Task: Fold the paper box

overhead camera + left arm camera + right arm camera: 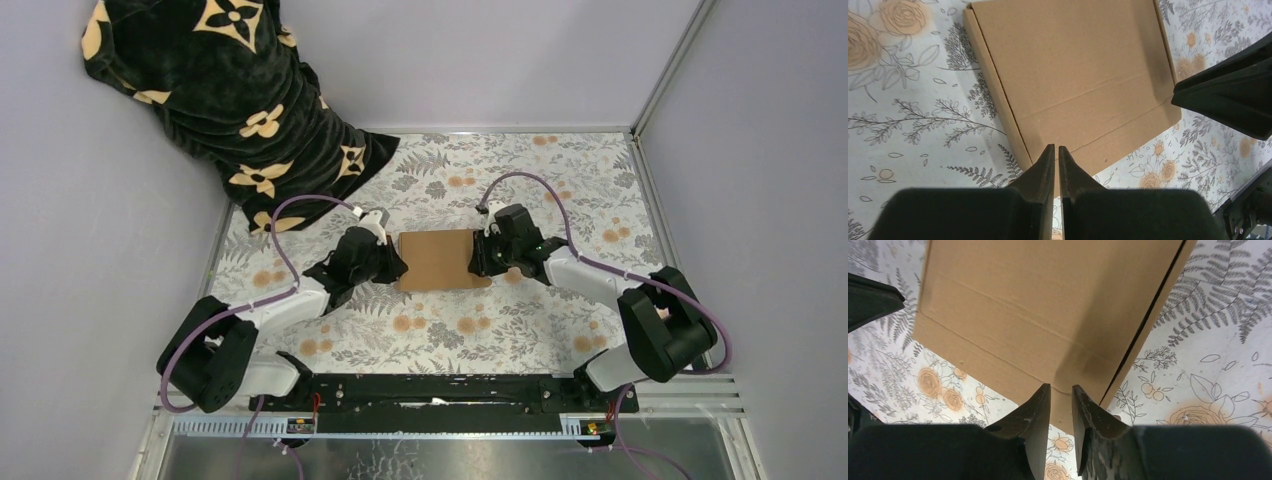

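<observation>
Floral tablecloth (pixel 520 330) lies under left pincer (pixel 400 265) and right pincer (pixel 476 255). Black blanket with tan flowers (pixel 230 90) is bunched far-left, well beyond left pincer. Lavender wall (pixel 770 150) is well apart from right pincer. Metal rail (pixel 450 425) runs behind both.

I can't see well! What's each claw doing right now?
Left gripper: closed, empty, above one side of the cardboard box.
Right gripper: slightly open, empty, above the box's other side.
</observation>
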Robot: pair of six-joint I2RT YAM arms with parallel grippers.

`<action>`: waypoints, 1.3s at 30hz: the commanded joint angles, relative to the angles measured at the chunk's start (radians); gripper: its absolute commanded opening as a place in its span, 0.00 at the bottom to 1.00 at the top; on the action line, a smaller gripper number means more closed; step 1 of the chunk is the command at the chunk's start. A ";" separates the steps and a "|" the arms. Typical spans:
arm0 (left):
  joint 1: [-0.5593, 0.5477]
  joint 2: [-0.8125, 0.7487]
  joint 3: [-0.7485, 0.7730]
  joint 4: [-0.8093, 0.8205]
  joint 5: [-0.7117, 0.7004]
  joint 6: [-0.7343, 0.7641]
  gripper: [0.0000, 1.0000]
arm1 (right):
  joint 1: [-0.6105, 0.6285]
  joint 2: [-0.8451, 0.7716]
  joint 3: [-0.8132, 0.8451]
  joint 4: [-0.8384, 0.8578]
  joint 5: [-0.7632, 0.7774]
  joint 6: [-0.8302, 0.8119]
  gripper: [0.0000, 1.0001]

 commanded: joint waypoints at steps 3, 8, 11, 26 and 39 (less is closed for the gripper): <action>-0.023 0.059 0.008 0.083 0.012 -0.005 0.10 | 0.020 0.074 0.017 0.003 0.059 0.006 0.29; -0.023 0.126 0.014 0.092 0.023 -0.005 0.10 | 0.022 0.110 0.018 0.000 0.063 0.012 0.28; -0.024 0.145 0.015 0.098 0.028 -0.007 0.09 | 0.021 0.089 0.022 -0.007 0.068 0.015 0.28; -0.022 -0.065 0.116 -0.092 -0.039 0.037 0.30 | 0.018 -0.097 0.032 -0.015 0.084 0.033 0.41; 0.029 -0.144 -0.044 -0.005 -0.062 -0.051 0.98 | -0.131 -0.118 -0.137 0.167 -0.116 0.070 0.89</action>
